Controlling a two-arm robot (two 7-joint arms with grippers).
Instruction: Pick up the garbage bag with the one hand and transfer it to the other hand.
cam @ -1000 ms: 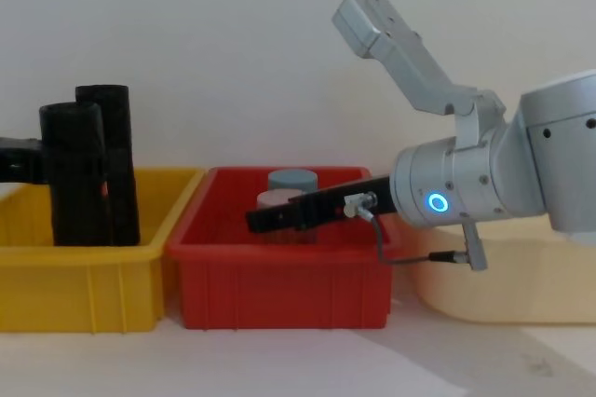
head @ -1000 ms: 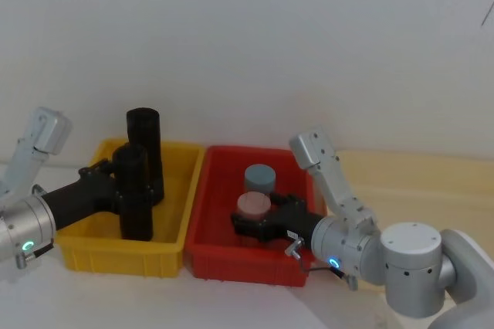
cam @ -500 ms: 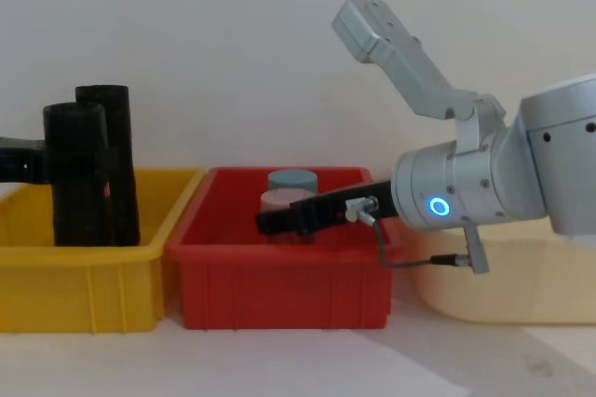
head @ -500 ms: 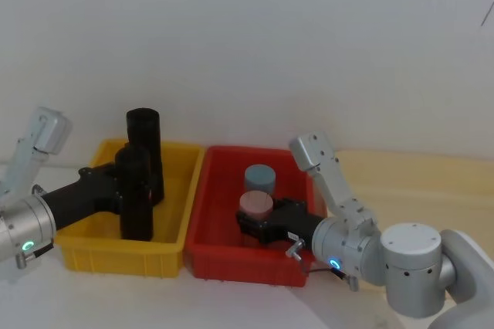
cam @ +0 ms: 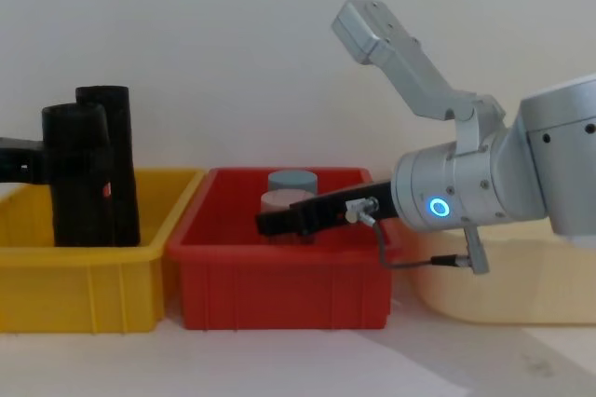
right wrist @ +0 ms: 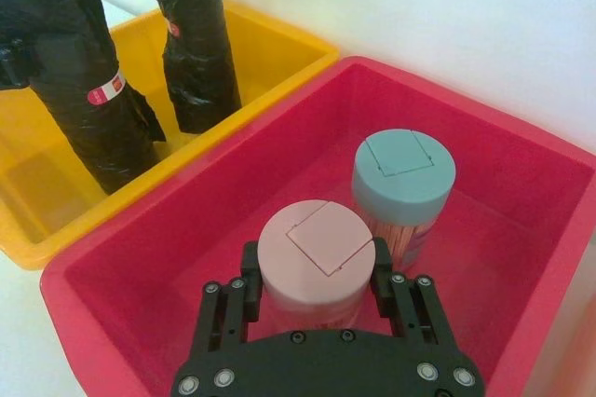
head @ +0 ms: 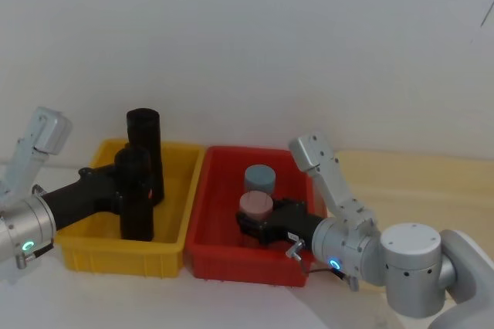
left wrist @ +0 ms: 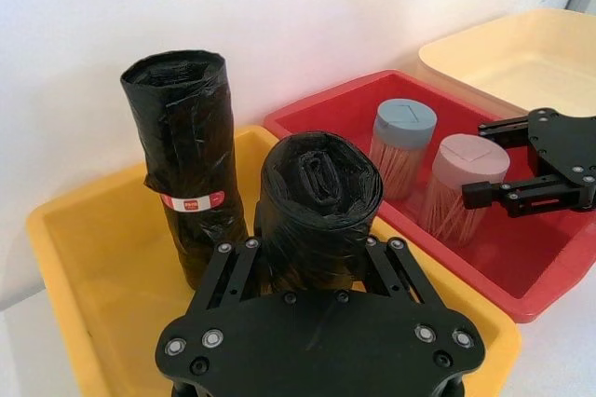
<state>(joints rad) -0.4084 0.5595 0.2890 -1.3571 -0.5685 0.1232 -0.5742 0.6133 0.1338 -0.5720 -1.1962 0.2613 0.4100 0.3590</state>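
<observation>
Currently, step: lifting the garbage bag (left wrist: 318,194) out of the yellow bin (head: 116,256); handover not yet begun
How to do it well: raise it straight up until the foot clears the bin wall, and hold it upright; squeeze evenly, since soft film may slip or buckle; steer clear of the second roll (head: 143,151) just behind
Snag for the handover: the receiving side is occupied, so by my judgement the jar must be let go and those fingers spread before the roll comes across
Blue-lit arm, nearest: right gripper (right wrist: 315,262) sits low inside the red bin (head: 231,258); its fingers (right wrist: 383,274) are spread to jar width and pressed on both sides of the pink-lidded jar (head: 255,204), which stands upright
Green-lit arm: left gripper (left wrist: 312,253) reaches in level from the left over the yellow bin; its fingers (left wrist: 235,268) are clamped on the garbage bag about mid-height, one on each side, with film bulging above them
Bag position: upright in the near half of the yellow bin; the foot is hidden behind the wall in the chest view, so resting or just lifted, cannot tell
Behind the pink jar: blue-lidded jar (head: 260,178), close beside it, free of the fingers
Farther back: second roll, upright in the yellow bin, red-and-white band, nothing gripping it
Far right: cream tray (cam: 521,287) beside the red bin
</observation>
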